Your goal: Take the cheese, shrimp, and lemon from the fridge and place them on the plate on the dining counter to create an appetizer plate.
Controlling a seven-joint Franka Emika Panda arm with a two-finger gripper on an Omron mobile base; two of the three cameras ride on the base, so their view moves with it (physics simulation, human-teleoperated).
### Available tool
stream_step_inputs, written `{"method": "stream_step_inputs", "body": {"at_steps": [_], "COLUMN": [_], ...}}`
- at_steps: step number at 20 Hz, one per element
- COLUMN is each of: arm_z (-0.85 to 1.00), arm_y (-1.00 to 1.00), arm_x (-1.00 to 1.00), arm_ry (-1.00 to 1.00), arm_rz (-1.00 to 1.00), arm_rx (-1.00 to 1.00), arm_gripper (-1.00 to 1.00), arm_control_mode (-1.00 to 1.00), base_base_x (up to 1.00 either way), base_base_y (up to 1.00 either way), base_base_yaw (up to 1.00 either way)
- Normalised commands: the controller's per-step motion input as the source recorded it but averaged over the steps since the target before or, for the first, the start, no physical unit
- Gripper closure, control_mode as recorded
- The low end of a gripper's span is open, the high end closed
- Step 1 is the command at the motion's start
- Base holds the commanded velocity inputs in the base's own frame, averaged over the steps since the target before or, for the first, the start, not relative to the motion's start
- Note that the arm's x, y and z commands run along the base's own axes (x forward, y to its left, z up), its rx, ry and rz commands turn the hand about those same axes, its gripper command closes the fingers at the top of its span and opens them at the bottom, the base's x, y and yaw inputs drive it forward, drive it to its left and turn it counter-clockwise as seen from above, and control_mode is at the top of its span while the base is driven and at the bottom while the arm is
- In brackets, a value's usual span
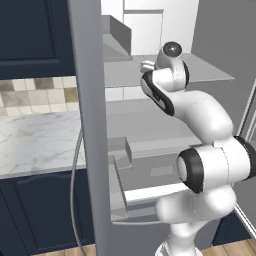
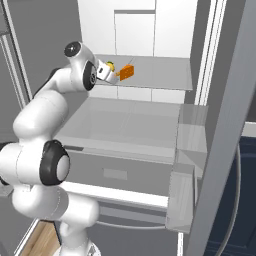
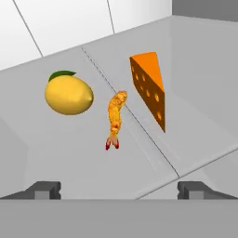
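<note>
Gripper [image 3: 118, 190] is inside the fridge [image 2: 150, 30], fingers [image 3: 44, 189] spread wide and empty, aimed at the upper shelf [image 3: 195, 93]. In the hand view, the shrimp [image 3: 115, 119] lies straight ahead, centred between the fingers and apart from them. Its long axis points away from the hand, tail nearest. The lemon [image 3: 69, 95] sits left of it, the cheese [image 3: 149, 87] right. An advance along that axis would likely bracket the shrimp.

even, bright, shadeless rendered light with no glare or blur, the white fridge [image 2: 135, 30] back wall palest at upper centre, and the lemon [image 3: 69, 95], shrimp [image 3: 115, 118] and cheese [image 3: 149, 88] sharp, casting almost no shadows.
</note>
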Motion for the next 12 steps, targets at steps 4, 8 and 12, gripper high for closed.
{"method": "stream_step_inputs", "body": {"at_steps": [4, 8, 12], "arm_z": [-0.01, -0.01, -0.01], "arm_y": [-0.03, -0.15, -0.05], "arm_x": [0.38, 0.5, 0.59], "arm_ry": [0.06, 0.09, 0.15], "arm_rz": [0.0, 0.0, 0.0], "arm_rx": [0.03, 0.04, 0.01], "arm_gripper": [-1.0, -1.0, -1.0], "arm_control_mode": [-1.0, -1.0, -1.0], "base_base_x": [0.0, 0.0, 0.0], "base_base_y": [0.0, 0.0, 0.0], "base_base_yaw": [0.0, 0.0, 0.0]}}
